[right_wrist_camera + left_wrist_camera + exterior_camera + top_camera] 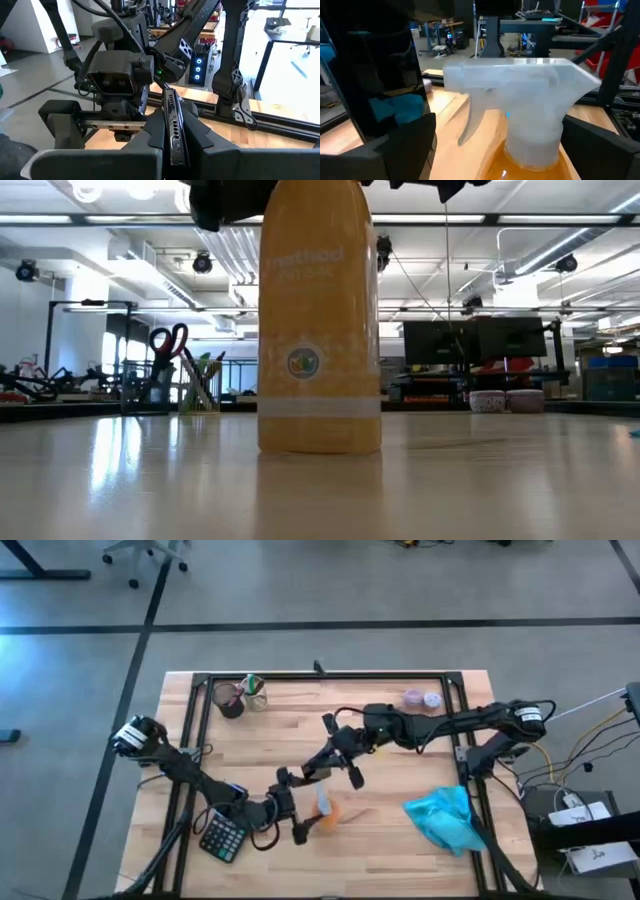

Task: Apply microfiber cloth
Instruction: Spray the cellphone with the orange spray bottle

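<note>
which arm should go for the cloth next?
Probably the right. The microfiber cloth lies on the table's right side, near the right arm's base, untouched. But the right gripper is shut on a phone, and the left gripper sits at the spray bottle, farther away.

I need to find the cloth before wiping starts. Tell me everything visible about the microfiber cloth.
The microfiber cloth is a soft turquoise-blue fabric, crumpled into irregular folds rather than laid flat. In the high view it lies on the wooden table near the right edge, toward the front corner, beside the dark frame rail. Neither gripper touches it: the right gripper and left gripper are both off near the table's middle, by the orange spray bottle.
</note>
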Motion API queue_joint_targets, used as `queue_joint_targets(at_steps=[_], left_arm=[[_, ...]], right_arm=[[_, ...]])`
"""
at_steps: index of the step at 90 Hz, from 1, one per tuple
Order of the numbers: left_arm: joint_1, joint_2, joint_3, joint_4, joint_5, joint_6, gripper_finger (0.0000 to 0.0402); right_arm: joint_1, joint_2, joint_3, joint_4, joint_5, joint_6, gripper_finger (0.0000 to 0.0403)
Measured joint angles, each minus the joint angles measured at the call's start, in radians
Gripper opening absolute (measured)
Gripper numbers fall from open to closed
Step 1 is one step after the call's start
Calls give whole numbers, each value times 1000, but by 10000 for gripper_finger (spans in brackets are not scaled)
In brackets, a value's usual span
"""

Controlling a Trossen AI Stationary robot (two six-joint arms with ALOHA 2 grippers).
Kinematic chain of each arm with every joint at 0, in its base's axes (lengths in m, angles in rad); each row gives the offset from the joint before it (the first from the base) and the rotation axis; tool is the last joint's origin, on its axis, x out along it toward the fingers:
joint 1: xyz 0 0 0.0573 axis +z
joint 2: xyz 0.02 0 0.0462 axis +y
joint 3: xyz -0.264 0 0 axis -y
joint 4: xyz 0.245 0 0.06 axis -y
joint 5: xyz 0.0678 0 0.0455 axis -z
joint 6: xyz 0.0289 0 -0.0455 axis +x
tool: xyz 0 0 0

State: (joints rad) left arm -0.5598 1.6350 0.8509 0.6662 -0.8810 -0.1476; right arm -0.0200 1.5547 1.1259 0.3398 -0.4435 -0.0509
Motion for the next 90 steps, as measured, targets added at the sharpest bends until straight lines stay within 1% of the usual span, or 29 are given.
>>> queue_joint_targets(at_steps=[21, 51, 61, 66, 72, 77, 90], left_arm=[[0, 5, 0, 3, -26, -11, 390], [0, 5, 0, 3, -26, -12, 389], [1, 5, 0, 4, -9, -20, 380], [2, 5, 0, 4, 1, -23, 362], [2, 5, 0, 4, 5, -28, 329], [2, 5, 0, 5, 18, -34, 295], [2, 5, 0, 6, 93, -55, 195]], right_arm=[[-6, 0, 0, 9, 0, -1, 7], [-5, 0, 0, 10, 0, -2, 7], [-5, 0, 0, 10, -2, 0, 7], [-4, 0, 0, 11, 1, 2, 7], [-4, 0, 0, 13, 21, 1, 7], [-4, 0, 0, 22, 23, 1, 7], [-7, 0, 13, 68, 32, -3, 7]])
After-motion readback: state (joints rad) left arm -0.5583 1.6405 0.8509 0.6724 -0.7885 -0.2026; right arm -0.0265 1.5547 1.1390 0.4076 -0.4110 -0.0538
